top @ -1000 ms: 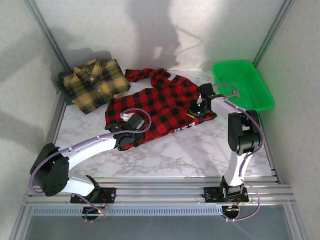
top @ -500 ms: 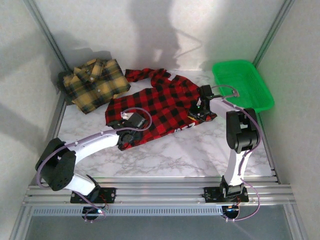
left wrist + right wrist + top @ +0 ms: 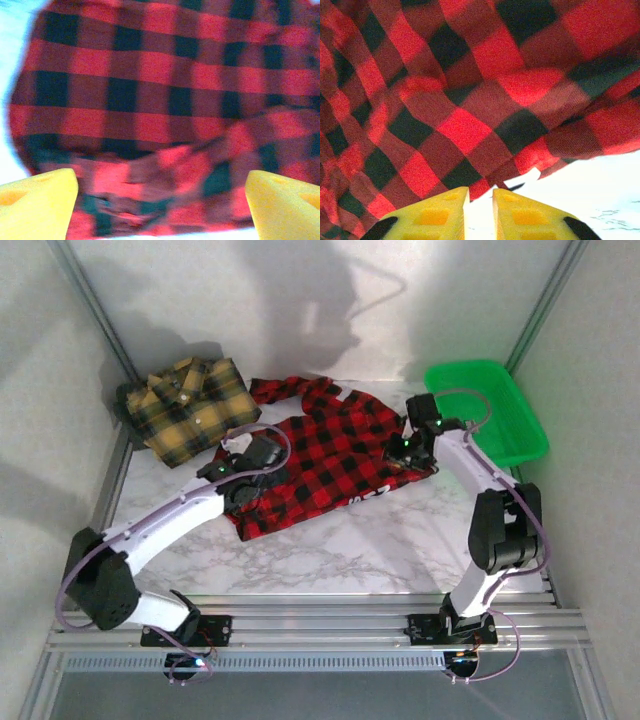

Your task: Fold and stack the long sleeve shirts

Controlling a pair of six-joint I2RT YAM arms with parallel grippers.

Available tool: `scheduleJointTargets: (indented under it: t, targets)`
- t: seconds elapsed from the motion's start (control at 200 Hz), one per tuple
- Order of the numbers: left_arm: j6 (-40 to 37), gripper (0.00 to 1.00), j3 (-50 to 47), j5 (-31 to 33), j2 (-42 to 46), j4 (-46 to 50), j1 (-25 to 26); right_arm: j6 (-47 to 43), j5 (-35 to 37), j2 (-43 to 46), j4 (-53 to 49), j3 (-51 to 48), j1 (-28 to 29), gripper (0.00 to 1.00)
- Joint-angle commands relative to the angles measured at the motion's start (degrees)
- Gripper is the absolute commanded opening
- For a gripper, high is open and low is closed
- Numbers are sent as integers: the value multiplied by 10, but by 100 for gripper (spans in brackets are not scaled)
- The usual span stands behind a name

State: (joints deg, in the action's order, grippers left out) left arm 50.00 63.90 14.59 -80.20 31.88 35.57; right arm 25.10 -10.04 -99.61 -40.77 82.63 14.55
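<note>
Red-and-black shirt (image 3: 320,455) lies flat mid-desk (image 3: 400,550), between the 2 end effectors.
Its long axis runs roughly 9 to 3 o'clock. The left end effector (image 3: 160,200), fingers spread wide, is over its 8 o'clock hem. The right end effector (image 3: 479,210), fingers almost pressed together, is at the 3 o'clock edge.

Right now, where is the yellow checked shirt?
In the top view, the yellow shirt lies at the far left corner of the table, just left of the spread-out red shirt.
</note>
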Motion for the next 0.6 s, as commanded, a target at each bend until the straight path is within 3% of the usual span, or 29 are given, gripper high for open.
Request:
scheduleJointTargets:
  t: [0.0,0.12,0.32,0.596]
  targets:
    - [59,84,-11,-119,-64,-82,1,-65,56,-84,-32,77,-1,15]
    - [68,83,7,-159,-138,-143,-16,-32,33,-154,7,88,8,15]
    - [74,74,-27,-140,-193,-136,-56,-7,57,-200,28,50,32,15]
    - [39,81,-146,-151,-146,-137,-72,101,175,-104,-20,-139,59,15]
